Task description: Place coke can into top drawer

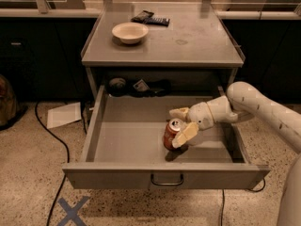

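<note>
Top drawer point(123, 142) – pulled fully out below the grey tabletop point(193, 44), loop handle point(167, 181) at the centre of the front panel. Coke can point(170, 136) – inside the drawer, right of centre, standing on the floor with a slight tilt. Gripper point(182, 124) – inside the drawer from the right, at the can. Fingers point(186, 133) are apart: the near one crosses the can's right side, the far one sits behind its top. A cream bowl point(130, 32) rests on the tabletop.
</note>
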